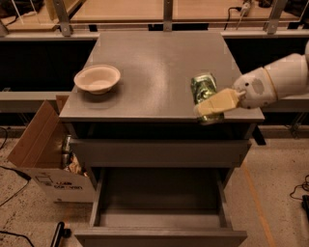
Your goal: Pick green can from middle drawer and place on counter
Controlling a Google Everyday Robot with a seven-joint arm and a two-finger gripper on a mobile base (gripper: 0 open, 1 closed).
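Grey cabinet in a dim lab space, speckled floor (277, 193), pale wooden surface (120, 9) with metal posts along the far side. Counter (154, 58) is the cabinet top. A cream bowl (96, 78) sits on its left half, upright.

Gripper (205, 101) comes in from the right on a white arm (280, 77) and sits over the counter's near-right area, close to the near edge. It's clamped on the green can (203, 86). One beige finger (218, 102) runs across the can's near side, the other is hidden behind it. Can is roughly upright and tilted slightly. Its lower end shows below the finger, and it hangs above the counter. Can and bowl are well apart.

Below the counter, a closed upper drawer front (159, 153). Under that, the middle drawer (159, 195) is pulled out toward the near side, grey floor showing.

Open cardboard box (34, 140) stands on the floor just left of the cabinet, with some items inside, too dark to identify.
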